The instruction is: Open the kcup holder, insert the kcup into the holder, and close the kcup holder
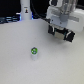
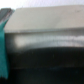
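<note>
The kcup (image 1: pixel 34 52), a small white pod with a round green top, stands upright on the white table (image 1: pixel 20 67) left of centre in the exterior view. My gripper (image 1: pixel 61 34) hangs above the table at the exterior view's upper right, well apart from the kcup, its two black fingers (image 1: pixel 52 29) spread with nothing between them. A broad, dark, blurred surface (image 2: pixel 47 62) with a grey band above it fills the wrist view; I cannot tell whether it is the kcup holder. The exterior view shows no clear kcup holder.
A white upright object (image 1: pixel 25 11) stands at the back of the table, with dark shapes (image 1: pixel 7 20) at the exterior view's far left. A teal strip (image 2: pixel 3 47) runs along one edge of the wrist view.
</note>
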Controlling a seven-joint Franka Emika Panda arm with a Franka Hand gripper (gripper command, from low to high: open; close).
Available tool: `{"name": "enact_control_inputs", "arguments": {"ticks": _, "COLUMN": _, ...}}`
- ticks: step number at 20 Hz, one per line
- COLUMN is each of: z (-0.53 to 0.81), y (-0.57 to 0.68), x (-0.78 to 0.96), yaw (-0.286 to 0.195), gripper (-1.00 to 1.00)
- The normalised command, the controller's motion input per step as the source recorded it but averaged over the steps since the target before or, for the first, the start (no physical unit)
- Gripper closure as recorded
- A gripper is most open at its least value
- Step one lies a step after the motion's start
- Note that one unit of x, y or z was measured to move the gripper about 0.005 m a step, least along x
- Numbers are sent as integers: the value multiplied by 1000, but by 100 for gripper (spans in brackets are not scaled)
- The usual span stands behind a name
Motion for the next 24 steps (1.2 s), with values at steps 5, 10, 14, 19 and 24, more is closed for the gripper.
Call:
{"name": "enact_control_inputs", "arguments": {"ticks": 5, "z": 157, "y": -312, "x": 915, "yaw": -47, "gripper": 100}}
{"name": "enact_control_inputs", "arguments": {"ticks": 10, "z": 157, "y": -366, "x": 860, "yaw": -60, "gripper": 100}}
{"name": "enact_control_inputs", "arguments": {"ticks": 14, "z": 230, "y": -169, "x": 521, "yaw": -48, "gripper": -100}}
{"name": "enact_control_inputs", "arguments": {"ticks": 19, "z": 370, "y": -148, "x": 248, "yaw": -90, "gripper": -100}}
{"name": "enact_control_inputs", "arguments": {"ticks": 24, "z": 456, "y": -389, "x": 166, "yaw": -177, "gripper": -100}}
